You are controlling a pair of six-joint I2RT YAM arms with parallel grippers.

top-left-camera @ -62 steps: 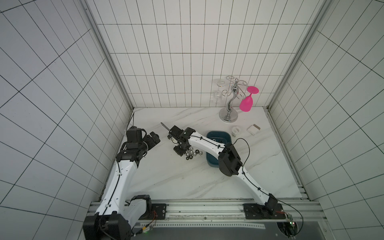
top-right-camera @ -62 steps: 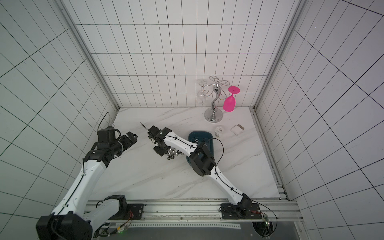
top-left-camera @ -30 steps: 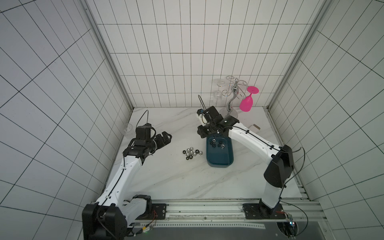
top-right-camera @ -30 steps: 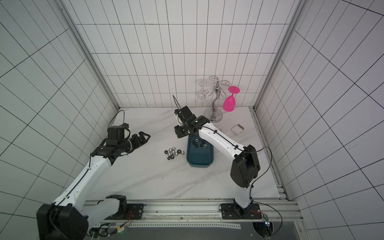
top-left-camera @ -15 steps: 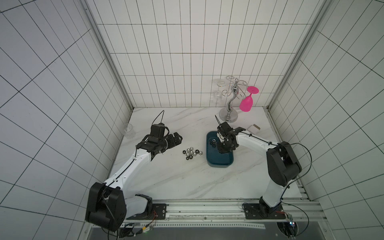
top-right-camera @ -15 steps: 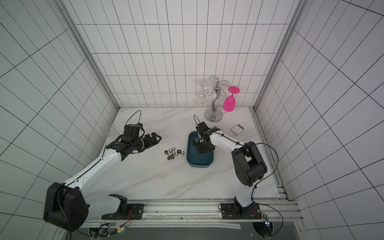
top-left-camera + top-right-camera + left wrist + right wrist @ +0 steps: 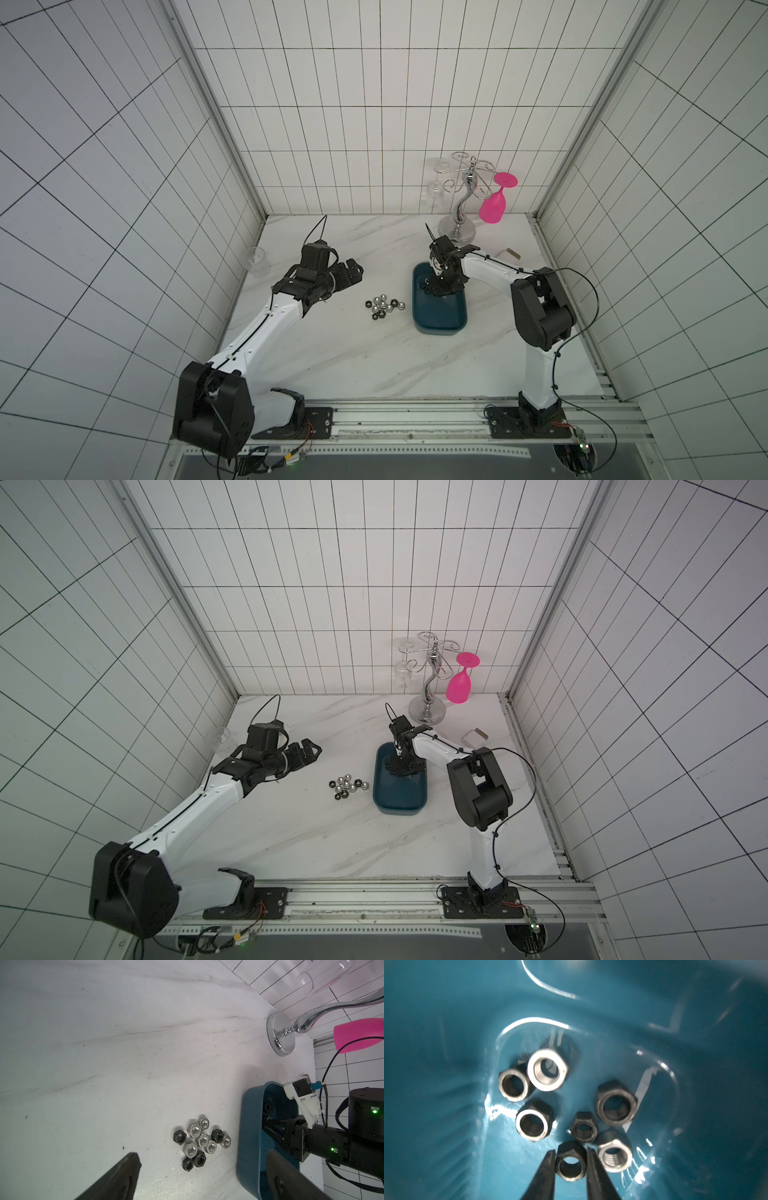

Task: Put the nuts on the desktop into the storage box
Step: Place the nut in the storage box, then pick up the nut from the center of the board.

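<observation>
White tiled walls w/ black grid lines close in a white marble-look counter (image 7: 332,365) w/ faint grey veins. Roughly mid-counter I've got a tight cluster of small hex metal nuts (image 7: 383,307), some black, some silver. I count about ten in the left wrist view, most touching a neighbour.

Just beside the cluster, on the right arm's side, lies the storage box (image 7: 440,326), a shallow dark teal plastic tray w/ rounded corners and a raised rim. It sits flat on the counter w/ one short end toward the back wall.

My right tool (image 7: 442,286) reaches down into the back end of the box. In the right wrist view seven nuts lie on the box floor. Six are loose in a group, silver and dark mixed. The seventh, a black nut (image 7: 571,1164), sits between the two black fingertips (image 7: 548,1167). The jaws are only narrowly parted, right at the nut's flanks, and I can't tell if they're pinching it or just clear of it.

My left tool (image 7: 353,272) hangs over the counter, apart from the cluster on its left side and pointing toward it, w/ jaws spread wide.

At the back right stands a chrome glass rack (image 7: 457,232) w/ curled arms. A pink wine glass (image 7: 492,205) hangs bowl-down from it. A small white box (image 7: 473,737) lies near the right wall, and a clear tumbler (image 7: 257,266) stands by the left wall.
</observation>
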